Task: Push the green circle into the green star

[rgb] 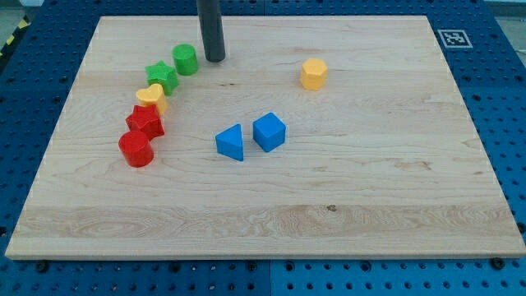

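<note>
Tip: my tip stood on the table, upper left, just right of the green circle.
Green circle: touched the green star, upper right of it.
End effector: plain rod, no jaws.
Containers: none visible.

My tip: dark grey rod, plain. Green circle and green star: same bright green. Yellow heart-like block, yellow hexagon (warmer, near orange). Red star, red cylinder: glossy red. Blue triangle, blue cube-like block: mid blue. Board: pale wood, fine grain streaks, one small dark knot. Black-and-white square marker just off board corner. Surrounding table: blue, dotted with dark holes.
</note>
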